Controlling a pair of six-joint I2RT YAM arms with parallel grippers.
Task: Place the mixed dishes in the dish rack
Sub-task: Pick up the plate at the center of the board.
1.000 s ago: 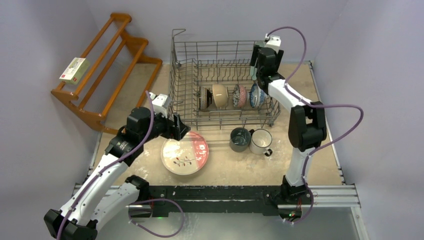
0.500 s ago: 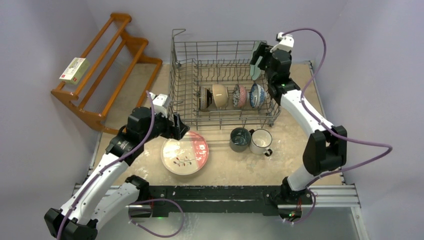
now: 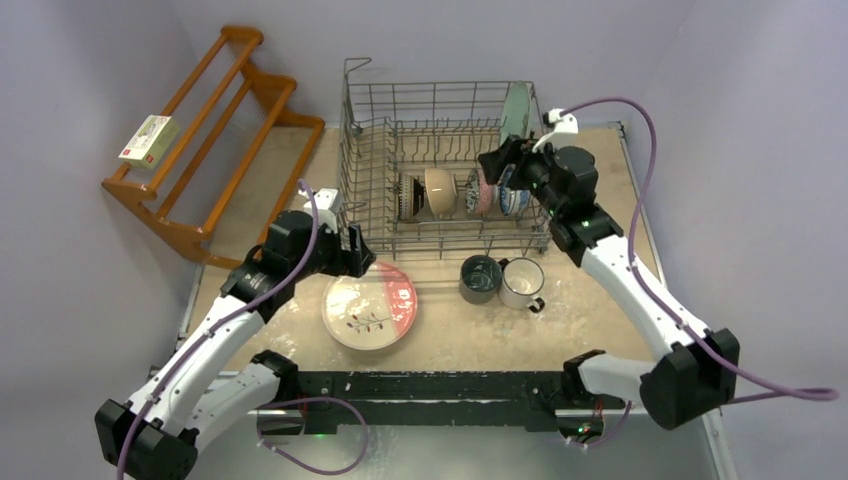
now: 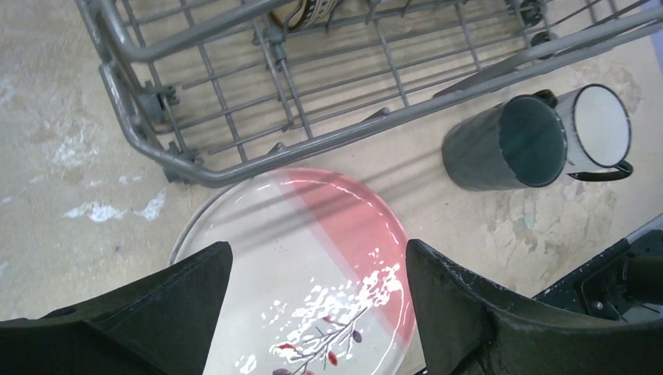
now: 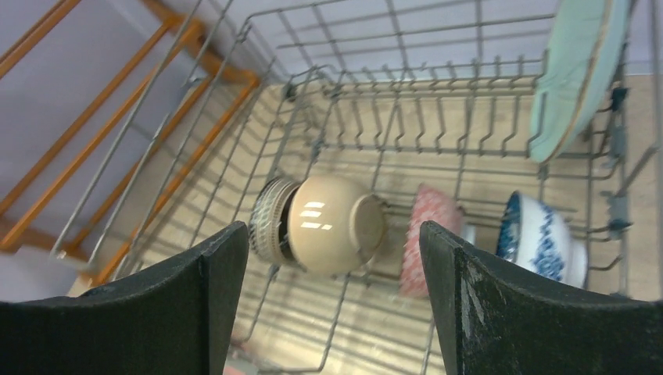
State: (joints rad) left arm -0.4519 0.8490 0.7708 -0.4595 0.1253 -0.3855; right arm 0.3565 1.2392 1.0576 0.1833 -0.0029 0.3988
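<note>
In the top view, the rack [image 3: 352, 170] sits in the upper middle of the frame, on the worktop [image 3: 450, 335]. Four bowls stand on their sides in a row inside it: a striped bowl [image 3: 408, 196], a beige bowl [image 3: 440, 192], a red bowl [image 3: 480, 192] and a blue bowl [image 3: 513, 193]. The green plate [image 3: 516, 110] stands on its edge at the rack's upper right corner. The right gripper [image 3: 492, 163] hangs over the right end of the rack. It is wide open and empty. Below the rack, the pink plate [image 3: 370, 305] lies flat. To its right, the dark mug [image 3: 480, 278] and the white mug [image 3: 522, 283] stand side by side, touching. The left gripper [image 3: 358, 255] is over the pink plate's upper left edge. A shelf [image 3: 215, 130] with a small box [image 3: 149, 139] on it is at the upper left.

In the left wrist view, the two fingers sit at the lower left and lower right, spread wide with nothing in them. The pink plate lies below and between them. A rack corner fills the top. The mugs are at the right.

In the right wrist view, the fingers sit in the bottom corners, far apart. Between them, lower down, the beige bowl lies in the rack with the striped bowl just behind it. The red and blue bowls are to its right. The green plate is at the upper right, tilted a little.
</note>
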